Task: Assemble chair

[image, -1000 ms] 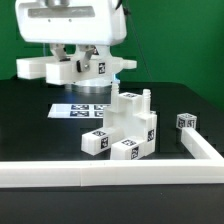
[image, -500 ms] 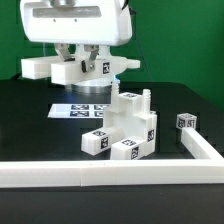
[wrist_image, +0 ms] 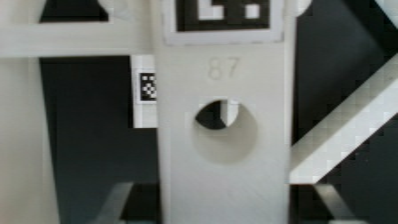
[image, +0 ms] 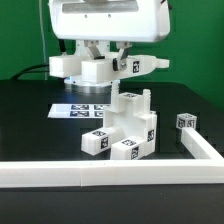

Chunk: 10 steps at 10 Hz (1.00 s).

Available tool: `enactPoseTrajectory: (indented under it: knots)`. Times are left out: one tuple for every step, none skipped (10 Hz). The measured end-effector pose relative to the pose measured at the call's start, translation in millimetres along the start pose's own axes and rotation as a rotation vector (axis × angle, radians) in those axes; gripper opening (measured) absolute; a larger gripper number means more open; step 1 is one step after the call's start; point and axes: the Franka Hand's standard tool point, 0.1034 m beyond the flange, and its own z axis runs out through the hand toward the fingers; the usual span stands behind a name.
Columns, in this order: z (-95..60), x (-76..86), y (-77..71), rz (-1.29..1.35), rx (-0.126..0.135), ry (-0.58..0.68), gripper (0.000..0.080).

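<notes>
Exterior view: the gripper [image: 104, 57] hangs high over the table [image: 30, 120], its fingers closed on a slab [image: 68, 68] of the chair, which it holds level and clear of everything. The grip sits near the slab's middle, most likely so that the load balances and neither end dips. One tag [image: 133, 67] on the slab's edge faces the camera. At 6 o'clock from the slab, well below it, stands the build [image: 128, 128], a stepped block of joined parts with two thin posts [image: 147, 96] rising from it. The height looks chosen to pass over those posts before any lowering. A loose cube [image: 186, 122] sits at 3 o'clock from the build, apart from it and near the rail [image: 100, 171], which runs along 6 o'clock and turns up the exterior view's right, probably to keep parts from sliding off. The marker board [image: 84, 110] lies flat at 10 o'clock from the build

Wrist view: the slab [wrist_image: 222, 165] fills the frame as a broad strip with a round hole [wrist_image: 215, 115], likely a socket for a peg. A narrow tag [wrist_image: 150, 88] shows beside the strip. The fingers cannot be made out here, so the grip is judged from the exterior view alone
</notes>
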Motion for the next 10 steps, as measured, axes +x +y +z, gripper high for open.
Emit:
enactPoseTrajectory:
  knots:
    - [0.7,-0.5,-0.4,0.013,-0.001,-0.001,0.0291]
    - [1.3,-1.6,-1.4,0.014,-0.002,0.000,0.0291]
    - [2.4,-8.9,-8.5,0.016,-0.002,0.001,0.0291]
    - [4.2,-15.3,-15.3,0.028,-0.004,-0.001,0.0291]
    - [6.3,-18.5,-22.1,0.056,-0.007,0.000,0.0291]
    - [8.6,-20.4,-28.1,0.042,-0.008,0.001,0.0291]
    - [9.5,-19.9,-26.6,0.040,-0.010,-0.001,0.0291]
    - [10.2,-19.6,-25.8,0.041,-0.011,-0.001,0.0291]
    - [11.0,-19.9,-25.7,0.041,-0.013,-0.002,0.0291]
    - [12.0,-20.3,-25.8,0.040,-0.014,-0.003,0.0291]
